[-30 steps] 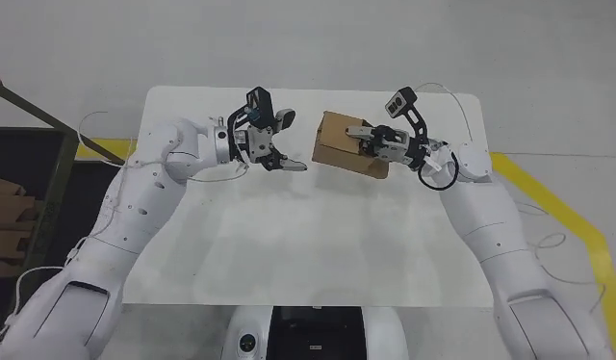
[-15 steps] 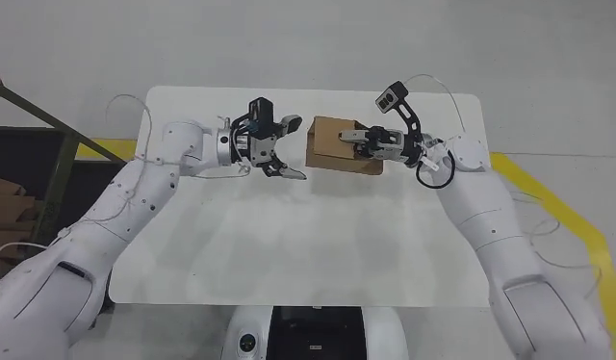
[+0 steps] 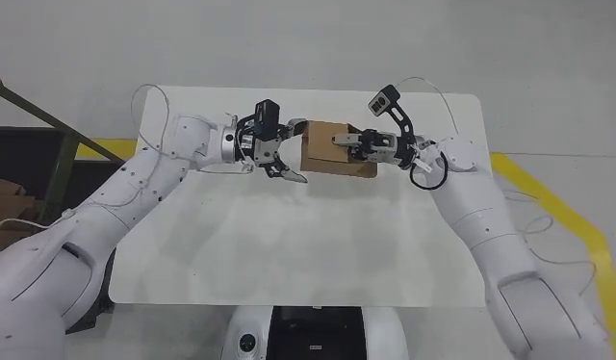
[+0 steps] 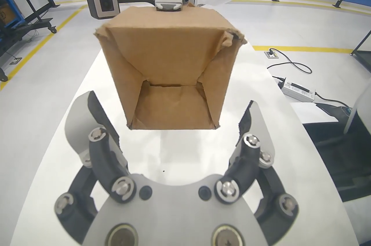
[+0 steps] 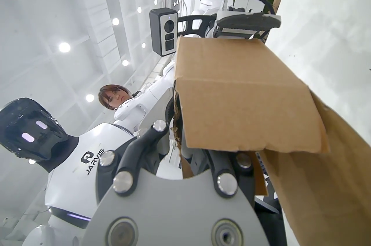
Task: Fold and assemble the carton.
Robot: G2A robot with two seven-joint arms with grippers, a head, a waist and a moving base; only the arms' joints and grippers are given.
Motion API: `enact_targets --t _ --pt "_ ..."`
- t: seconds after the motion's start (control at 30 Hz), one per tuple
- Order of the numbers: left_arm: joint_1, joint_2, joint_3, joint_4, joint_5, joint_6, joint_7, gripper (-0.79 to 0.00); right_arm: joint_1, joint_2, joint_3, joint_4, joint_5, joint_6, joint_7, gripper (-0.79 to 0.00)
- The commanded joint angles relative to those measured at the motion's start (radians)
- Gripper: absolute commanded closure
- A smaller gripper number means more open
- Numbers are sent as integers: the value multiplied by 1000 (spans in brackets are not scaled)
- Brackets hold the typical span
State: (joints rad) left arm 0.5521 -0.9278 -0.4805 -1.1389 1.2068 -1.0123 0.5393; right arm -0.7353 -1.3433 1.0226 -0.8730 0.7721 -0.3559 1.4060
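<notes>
A brown carton [image 3: 332,148] hangs well above the white table [image 3: 289,254] near its far middle. My right gripper [image 3: 349,141] is shut on the carton's wall at the right end. In the right wrist view that gripper [image 5: 181,128] pinches the torn cardboard edge of the carton [image 5: 240,102]. The carton [image 4: 171,61] turns its open end toward my left wrist, with inner flaps folded at the back. My left gripper [image 4: 169,102] stands open right at that mouth, one finger on either side. From above, the left gripper [image 3: 295,150] sits at the carton's left edge.
The near half of the table is bare white surface. A dark rack [image 3: 38,187] stands off the table's left side. Yellow floor tape [image 3: 549,201] runs past the right side. Cables and a power brick [image 4: 298,90] lie on the floor beyond the table edge.
My right arm has carried the carton leftward and levelled it. My left gripper has moved right, so its open fingers now flank the carton's open end.
</notes>
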Motion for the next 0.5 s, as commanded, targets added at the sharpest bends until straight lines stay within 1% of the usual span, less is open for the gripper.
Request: enact_targets --t 0.0,0.17,0.47 --pt "-8 -2 17 6 9 0 16 -785 -2 -1 -1 -6 2 3 3 0" --pt "-24 -9 46 15 32 0 58 -785 -5 -4 -3 -14 0 1 -4 0" --pt "-29 -21 47 36 50 0 89 -785 -17 -6 -7 -24 -12 -2 -6 0"
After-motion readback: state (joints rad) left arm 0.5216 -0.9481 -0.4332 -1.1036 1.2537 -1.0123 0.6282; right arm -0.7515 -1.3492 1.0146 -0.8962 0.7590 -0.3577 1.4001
